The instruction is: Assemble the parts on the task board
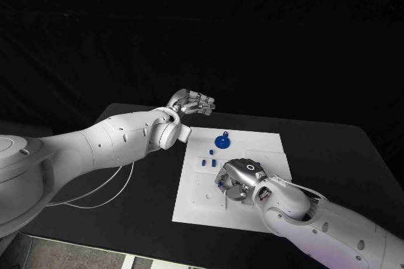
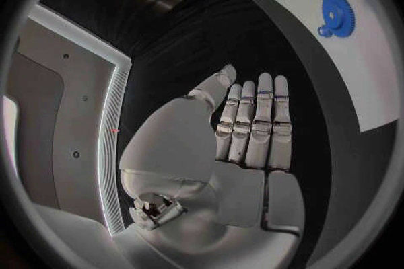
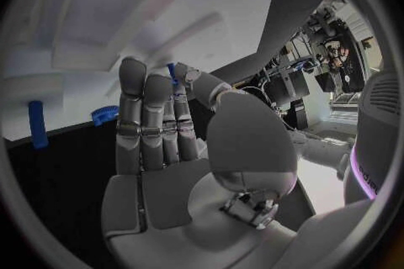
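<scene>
The white task board [image 1: 263,147] lies in the middle of the black table. A blue gear [image 1: 222,142] sits near its far edge, also seen in the left wrist view [image 2: 339,12]. Three small blue pieces [image 1: 209,160] lie on the board just nearer than the gear. My right hand [image 1: 238,178] hovers low over the board's middle and pinches a small blue peg [image 3: 172,72] between thumb and a finger. My left hand [image 1: 192,102] is raised beyond the board's far left corner, its fingers [image 2: 256,124] straight and side by side, holding nothing.
A thin white cable [image 1: 110,190] loops on the table left of the board. The right wrist view shows another upright blue peg [image 3: 36,124] and the gear's rim [image 3: 104,113] beyond my fingers. Bare black table surrounds the board.
</scene>
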`<state>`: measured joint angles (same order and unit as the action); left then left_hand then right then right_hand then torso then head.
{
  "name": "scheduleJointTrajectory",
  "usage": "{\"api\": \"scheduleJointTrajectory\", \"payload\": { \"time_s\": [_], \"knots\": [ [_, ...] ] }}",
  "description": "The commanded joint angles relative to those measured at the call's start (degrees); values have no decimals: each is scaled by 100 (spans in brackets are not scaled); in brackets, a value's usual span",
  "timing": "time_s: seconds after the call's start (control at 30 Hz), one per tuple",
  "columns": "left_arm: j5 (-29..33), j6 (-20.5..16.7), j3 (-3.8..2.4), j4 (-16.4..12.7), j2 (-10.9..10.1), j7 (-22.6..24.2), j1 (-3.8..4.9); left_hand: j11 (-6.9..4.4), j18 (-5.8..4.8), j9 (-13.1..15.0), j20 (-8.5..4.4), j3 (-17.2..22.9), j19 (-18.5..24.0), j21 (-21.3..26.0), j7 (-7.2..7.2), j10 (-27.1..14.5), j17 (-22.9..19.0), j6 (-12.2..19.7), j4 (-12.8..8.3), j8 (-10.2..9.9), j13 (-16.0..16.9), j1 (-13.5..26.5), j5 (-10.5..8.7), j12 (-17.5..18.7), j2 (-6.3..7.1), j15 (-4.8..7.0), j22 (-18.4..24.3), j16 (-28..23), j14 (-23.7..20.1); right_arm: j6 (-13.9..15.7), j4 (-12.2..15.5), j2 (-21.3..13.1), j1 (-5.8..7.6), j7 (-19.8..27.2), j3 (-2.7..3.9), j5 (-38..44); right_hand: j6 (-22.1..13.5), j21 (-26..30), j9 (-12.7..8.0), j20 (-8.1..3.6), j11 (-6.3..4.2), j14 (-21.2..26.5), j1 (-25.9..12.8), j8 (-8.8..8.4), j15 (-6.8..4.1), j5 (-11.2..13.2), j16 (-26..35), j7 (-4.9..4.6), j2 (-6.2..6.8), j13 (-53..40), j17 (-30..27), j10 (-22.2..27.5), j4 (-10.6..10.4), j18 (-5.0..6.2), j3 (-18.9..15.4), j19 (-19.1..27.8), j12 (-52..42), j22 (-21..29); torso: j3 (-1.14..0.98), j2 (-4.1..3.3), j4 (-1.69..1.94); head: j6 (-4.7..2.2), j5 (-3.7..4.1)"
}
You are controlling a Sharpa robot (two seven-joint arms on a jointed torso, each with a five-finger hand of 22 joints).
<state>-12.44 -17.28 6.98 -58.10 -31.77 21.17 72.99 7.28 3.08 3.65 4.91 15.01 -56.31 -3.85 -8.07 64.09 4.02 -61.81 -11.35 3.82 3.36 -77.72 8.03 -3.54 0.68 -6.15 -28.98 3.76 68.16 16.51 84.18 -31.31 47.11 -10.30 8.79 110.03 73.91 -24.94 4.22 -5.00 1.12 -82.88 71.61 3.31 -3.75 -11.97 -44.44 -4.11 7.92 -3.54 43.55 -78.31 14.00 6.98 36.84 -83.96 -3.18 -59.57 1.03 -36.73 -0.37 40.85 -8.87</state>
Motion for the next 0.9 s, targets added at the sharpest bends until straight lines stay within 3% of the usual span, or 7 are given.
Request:
{"api": "scheduleJointTrajectory", "payload": {
  "time_s": [0.03, 0.13, 0.23, 0.43, 0.9],
  "knots": [
    [37, 86, -6, -9, 21, 56, -1, 15, 55, 6, 10, -18, -28, -20, 15, -43, 9, 40, 24, -12, -4, 29, -11, 6, -38, -5, 24, -22, -57, -153, -39, 6, -23, -68, -49, 122, 38, 28, 4, -28, 10, 2, 5, 39, -22, -10, -19, 1, -40, -9, -12, -18, 9, 62, 43, -131, -27, -13, 1, -1, 1, 3, 10],
    [37, 91, -6, -7, 25, 53, -1, 17, 55, 6, 11, -21, -30, -21, 15, -46, 9, 38, 22, -11, -4, 29, -12, 5, -40, -7, 44, -22, -62, -127, -70, 15, -22, -59, -84, 87, -22, 51, -9, -18, 29, 9, -13, 28, -10, 22, -6, -21, -44, -3, -31, 52, -9, 55, 45, -119, -23, -21, 1, -1, 1, 3, 10],
    [37, 94, -6, -4, 28, 50, -1, 17, 55, 6, 11, -21, -30, -21, 15, -46, 9, 38, 22, -11, -4, 29, -12, 5, -40, -7, 44, -22, -62, -115, -103, 29, -22, -21, -112, 8, -315, 99, -42, 31, 126, 27, -60, 31, 52, -46, 20, -101, -11, 4, -61, 383, -65, 71, 13, -89, -24, -14, 2, -2, 3, 8, 15],
    [37, 113, -6, 1, 27, 33, -1, 20, 54, 6, 14, -28, -30, -21, 16, -55, 8, 33, 25, -11, -4, 34, -16, 7, -45, -9, 67, -23, -68, -72, -133, 37, -21, 56, -151, -131, -717, 271, -55, 180, 298, 44, -155, 26, 196, -108, 53, -187, 135, 17, -154, 1003, -235, 147, -363, -113, -21, 105, 5, 0, 5, 11, 24],
    [37, 133, -6, 0, 11, 14, -1, 24, 56, 6, 20, -37, -28, -19, 16, -70, 8, 34, 21, -11, -4, 29, -24, 5, -42, -15, 96, -22, -86, 117, -49, -30, -20, 100, -167, -230, -807, 419, -56, 218, 336, 37, -111, 27, 219, -188, 11, -189, 230, 19, -298, 1153, -332, 196, -548, -208, -19, 233, 0, -5, 3, 11, 41]
  ]
}}
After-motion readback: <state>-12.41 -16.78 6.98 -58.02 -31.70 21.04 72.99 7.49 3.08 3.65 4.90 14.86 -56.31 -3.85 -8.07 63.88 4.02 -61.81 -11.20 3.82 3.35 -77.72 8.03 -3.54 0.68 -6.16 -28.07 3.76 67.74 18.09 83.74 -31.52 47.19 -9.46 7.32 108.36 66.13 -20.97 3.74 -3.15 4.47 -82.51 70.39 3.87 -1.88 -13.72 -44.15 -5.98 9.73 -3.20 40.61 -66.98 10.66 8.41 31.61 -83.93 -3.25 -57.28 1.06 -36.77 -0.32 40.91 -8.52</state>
